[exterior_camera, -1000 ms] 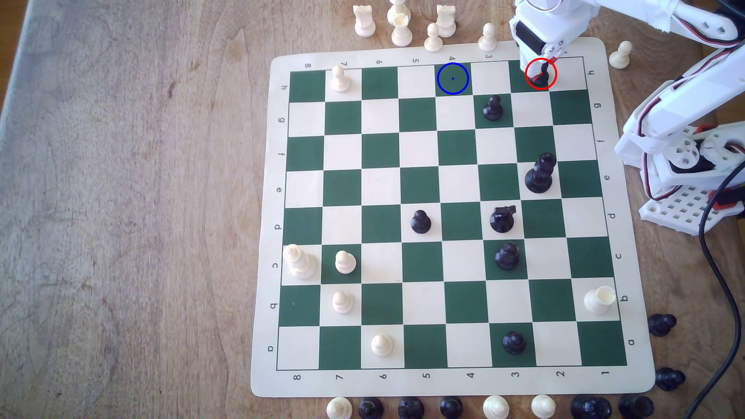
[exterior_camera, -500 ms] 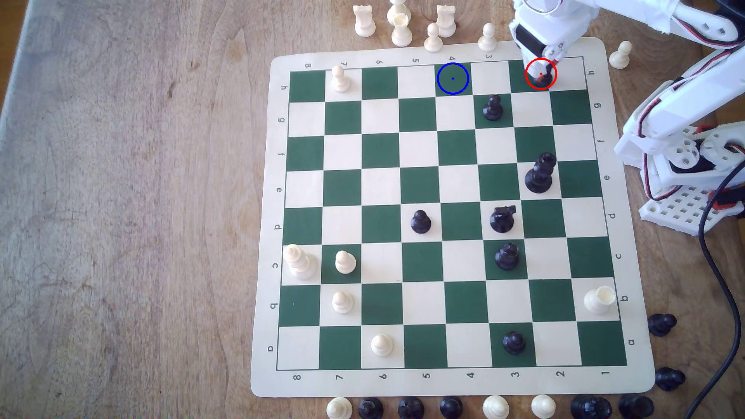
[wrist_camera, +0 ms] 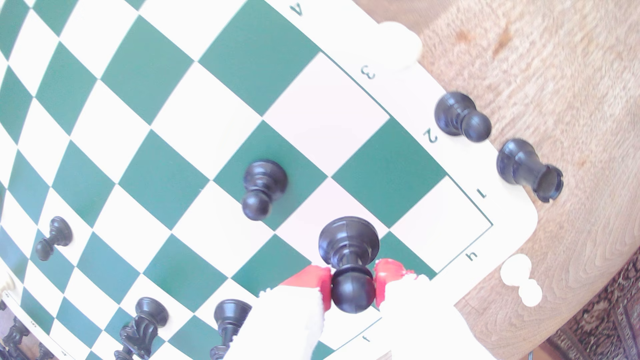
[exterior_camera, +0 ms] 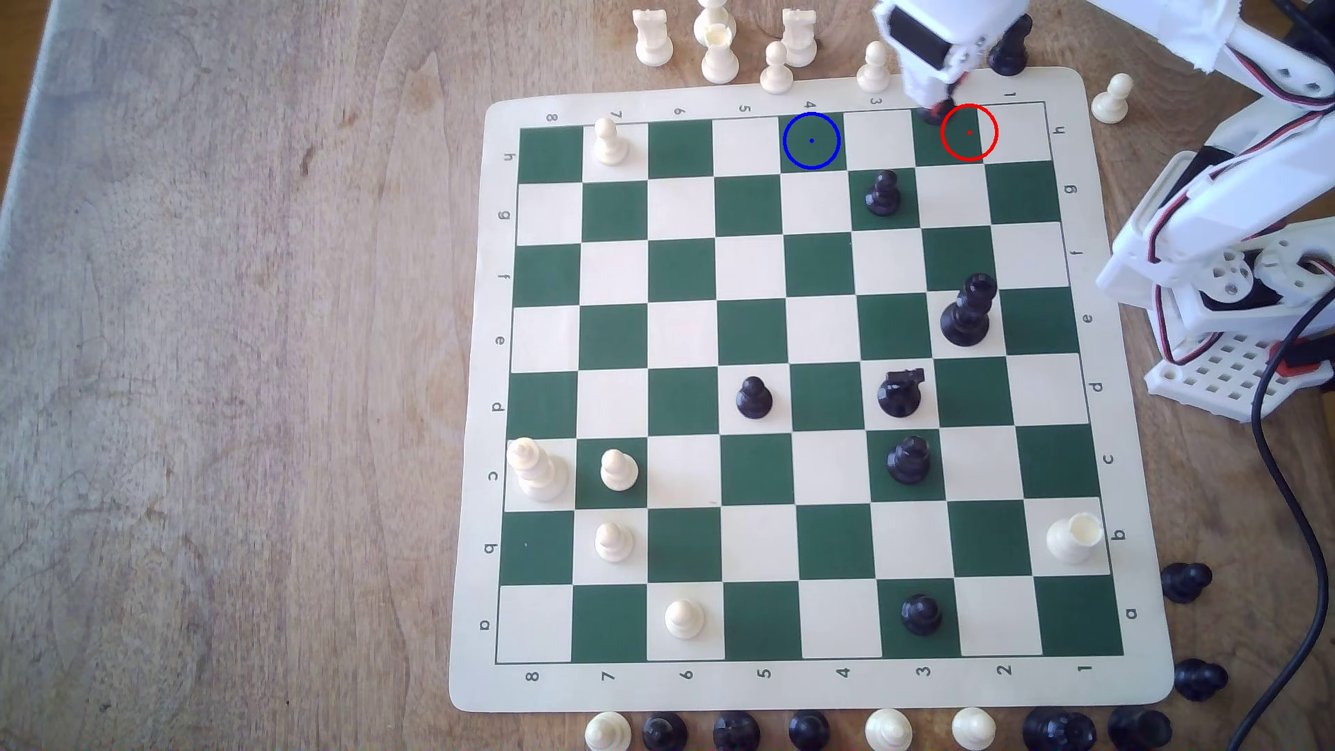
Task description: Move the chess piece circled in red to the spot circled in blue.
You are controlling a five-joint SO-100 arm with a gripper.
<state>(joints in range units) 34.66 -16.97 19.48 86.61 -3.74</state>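
Wooden table (exterior_camera: 217, 361), green-and-cream board (exterior_camera: 795, 693) – at the exterior view's upper right we see our gripper (wrist_camera: 351, 289) clamping the black pawn (wrist_camera: 349, 263) by its head, beside the red-ringed square.

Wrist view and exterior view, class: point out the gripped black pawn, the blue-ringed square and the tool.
black pawn (wrist_camera: 351, 294), wrist view, ball head.
blue-ringed square (exterior_camera: 811, 141), exterior view, centre dot.
tool (wrist_camera: 351, 289), wrist view, midway between the red tips.

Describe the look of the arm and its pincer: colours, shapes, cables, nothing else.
The arm is white plastic in blocky, printed-looking segments, with a black motor block near the wrist and thin red and black wires along its links. It rises from a white perforated base. The pincer has red tips on white fingers.
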